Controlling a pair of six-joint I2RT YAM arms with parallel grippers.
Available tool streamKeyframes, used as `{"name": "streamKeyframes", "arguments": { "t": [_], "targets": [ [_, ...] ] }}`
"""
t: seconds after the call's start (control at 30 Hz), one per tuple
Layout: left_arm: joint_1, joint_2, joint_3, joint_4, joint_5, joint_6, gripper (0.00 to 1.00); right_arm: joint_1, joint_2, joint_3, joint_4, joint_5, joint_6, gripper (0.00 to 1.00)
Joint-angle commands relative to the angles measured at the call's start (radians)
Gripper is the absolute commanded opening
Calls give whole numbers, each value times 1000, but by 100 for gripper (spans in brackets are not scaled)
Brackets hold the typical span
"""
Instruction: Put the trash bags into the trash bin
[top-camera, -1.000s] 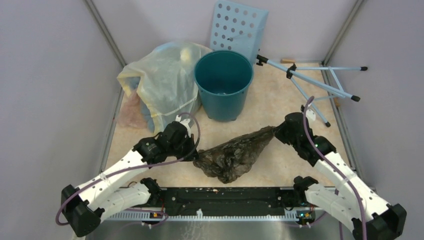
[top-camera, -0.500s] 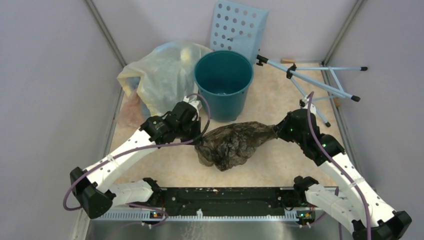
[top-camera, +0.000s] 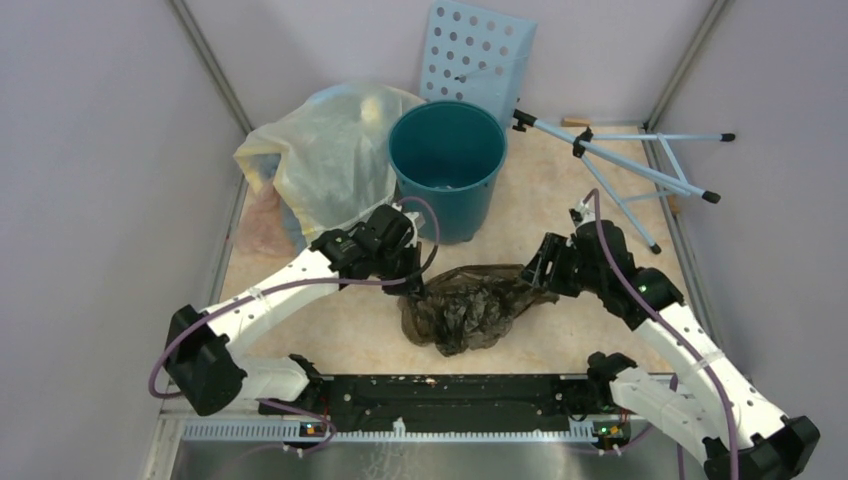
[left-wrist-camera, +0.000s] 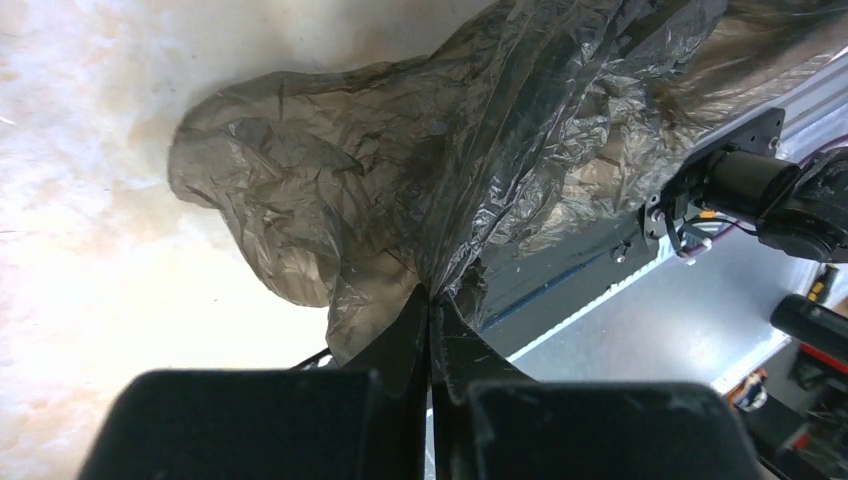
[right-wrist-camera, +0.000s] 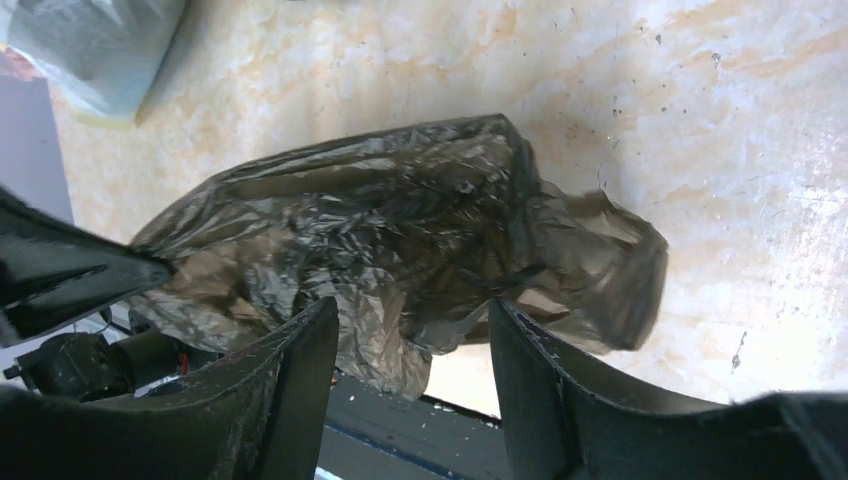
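While my left gripper (left-wrist-camera: 430, 300) clamps the dark trash bag (left-wrist-camera: 400, 180) and my right gripper (right-wrist-camera: 412, 315) gapes empty, I'm mid-regrasp; next, close my right gripper on the bag, then open my left.

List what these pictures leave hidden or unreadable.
- Round teal-green plastic bin: pale bits inside, too small, top view.
- Thin dark grey crinkly plastic bag: mouth lost among folds, every view.
- Right gripper: whether its open fingers touch the bag, right wrist view.
- Pale yellowish stuffed bag: contents blurred by its film, top view.
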Motion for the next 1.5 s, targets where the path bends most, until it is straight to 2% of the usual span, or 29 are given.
{"name": "streamKeyframes", "arguments": {
  "t": [0.0,0.1,0.23,0.33,0.47,0.63,0.77,0.87,1.0,1.1,1.3,1.47],
  "targets": [
    [5,26,-30,107,79,-49,0,-7,-42,8,-27,-7,-32,56],
    [26,47,-51,96,74,-58,0,-6,-35,-7,-40,-6,-17,56],
    [76,63,-95,81,78,-59,0,-7,-43,-11,-31,67,4,50],
    [102,81,-116,77,95,-50,0,-7,-38,17,-16,87,-29,49],
    [132,130,-140,84,121,-24,0,-7,-9,9,65,-72,-146,49],
    [175,206,-120,112,203,-7,0,-5,86,-44,90,-210,-213,44],
    [186,248,-67,108,217,8,0,40,115,-56,162,-242,-243,45],
    [193,275,-46,114,238,19,0,136,151,-37,198,-158,-277,49],
    [202,328,-27,115,264,51,0,311,271,14,195,7,-323,49],
    [204,364,-8,106,284,66,0,385,359,48,187,134,-316,49],
    [206,388,26,90,283,76,0,411,459,75,164,301,-241,52],
    [207,383,24,86,277,76,0,411,518,48,224,210,-223,50]
  ]
}}
